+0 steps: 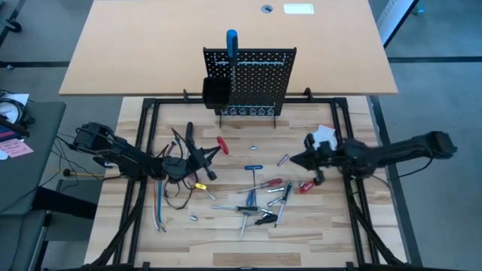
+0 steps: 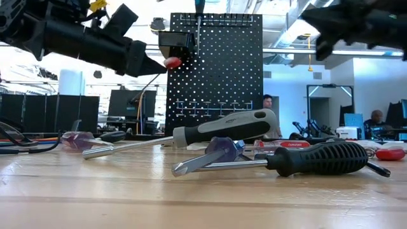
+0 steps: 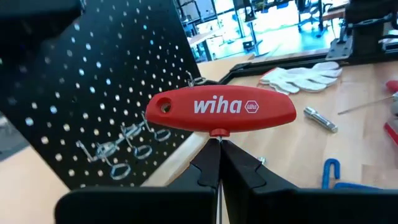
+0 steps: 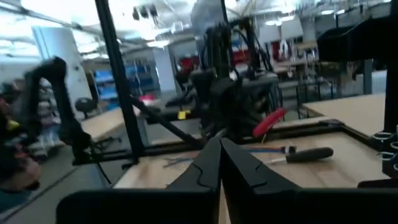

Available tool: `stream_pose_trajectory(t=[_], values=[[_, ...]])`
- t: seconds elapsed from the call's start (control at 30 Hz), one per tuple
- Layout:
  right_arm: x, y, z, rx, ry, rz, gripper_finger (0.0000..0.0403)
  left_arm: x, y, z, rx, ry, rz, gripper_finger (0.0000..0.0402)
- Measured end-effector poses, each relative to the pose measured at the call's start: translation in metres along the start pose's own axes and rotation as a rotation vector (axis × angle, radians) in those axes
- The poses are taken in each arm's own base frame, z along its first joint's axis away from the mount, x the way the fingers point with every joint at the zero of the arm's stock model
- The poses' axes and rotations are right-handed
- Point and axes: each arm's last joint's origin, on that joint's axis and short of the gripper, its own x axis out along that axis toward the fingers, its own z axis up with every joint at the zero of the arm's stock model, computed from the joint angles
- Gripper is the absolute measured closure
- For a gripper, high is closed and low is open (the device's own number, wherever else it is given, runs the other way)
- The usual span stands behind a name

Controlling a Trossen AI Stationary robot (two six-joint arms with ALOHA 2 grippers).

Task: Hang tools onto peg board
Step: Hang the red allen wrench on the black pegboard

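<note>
1. The left gripper sits at about 9 o'clock from the table's centre in the high view, its jaws pressed together on the thin shaft of a red T-handle driver.
2. The red handle's long axis lies crosswise to the gripper's fingers; in the high view the handle is at the gripper's tip, pointing toward 11 o'clock.
3. The peg board stands upright at 12 o'clock on the table's far edge, with a black bin on its left side and a blue-handled screwdriver already hung at the top, handle up, shaft down.
4. In the left wrist view the board's wire hooks lie just beyond the red handle, not touching it.
5. The right gripper is moving at 3 o'clock with its jaws closed on nothing, beside a white glove.
6. Loose tools lie scattered at 6 o'clock, their shafts pointing various ways; a cable bundle lies at 8 o'clock.
</note>
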Motion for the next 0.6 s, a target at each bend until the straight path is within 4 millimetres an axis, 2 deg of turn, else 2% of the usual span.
stream_pose_trajectory(t=[0.23,0.4,0.5,0.6], values=[[0.073,-0.015,0.006,-0.006,0.124,-0.088,0.037,0.005,-0.004,0.009,0.021,0.001,0.011,0.0401],[0.122,-0.023,0.005,0.015,0.177,-0.07,0.0309,-0.001,-0.008,0.009,0.068,0.042,0.087,0.0401],[0.15,-0.03,0.001,0.07,0.257,-0.104,0.0264,-0.006,-0.01,0.001,0.169,0.123,0.186,0.0401],[0.178,-0.035,-0.008,0.086,0.339,-0.148,0.0224,-0.01,-0.013,-0.007,0.2,0.168,0.251,0.0401]])
